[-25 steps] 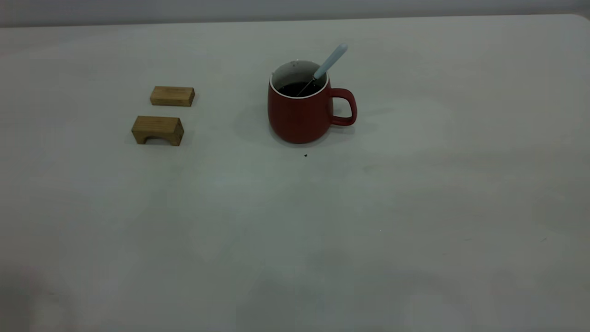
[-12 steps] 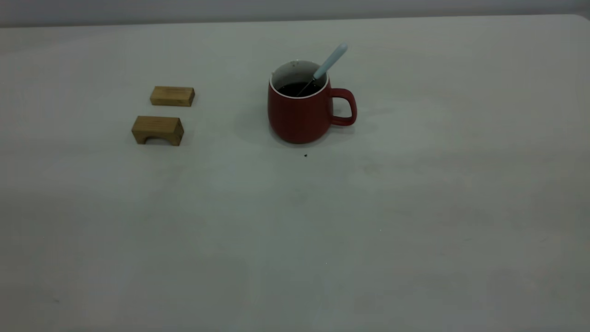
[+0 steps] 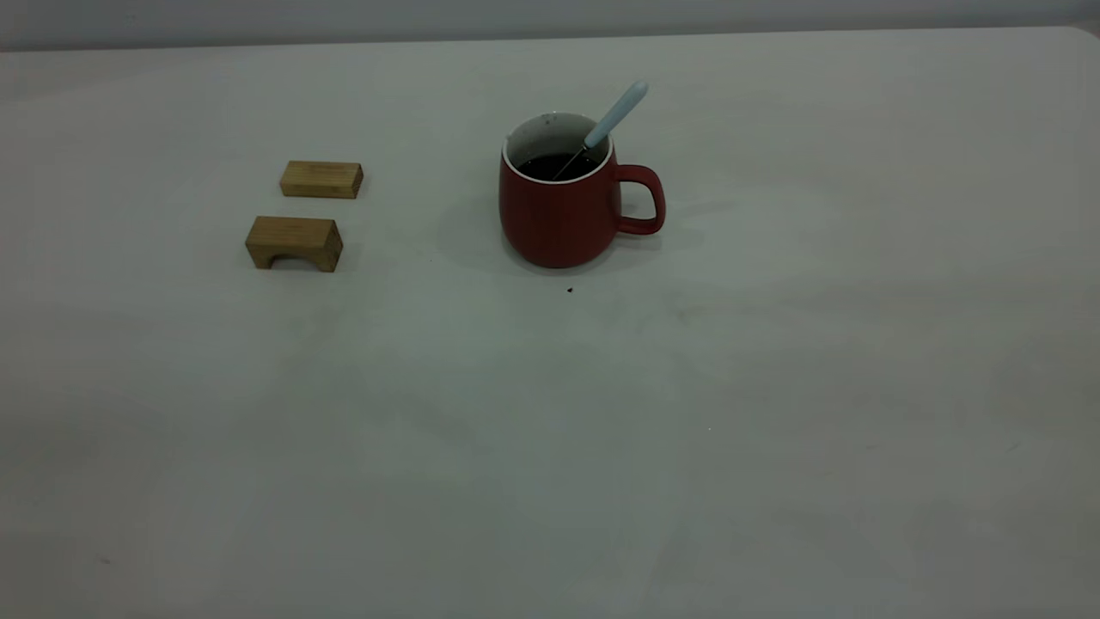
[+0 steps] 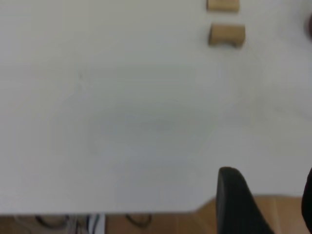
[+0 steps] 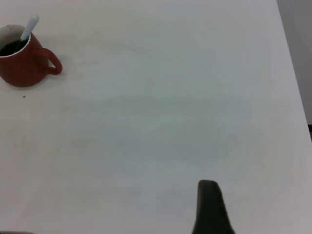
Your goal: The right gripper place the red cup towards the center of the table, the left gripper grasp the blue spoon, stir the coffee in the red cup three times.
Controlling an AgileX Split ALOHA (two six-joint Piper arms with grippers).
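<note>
Red cup [image 3: 559, 215]: dark red, white interior, upright on the table [image 3: 550, 430], handle to the exterior view's right. Coffee [image 3: 559, 166]: dark, inside the cup. Blue spoon [image 3: 612, 120]: bowl submerged, pale handle leaning on the rim, tilted up toward the handle side.

Exterior view: high, fairly near, facing the red cup [image 3: 563, 211]. Wrist views: high, far from it, looking down. Right wrist shares the cup; left wrist barely.
</note>
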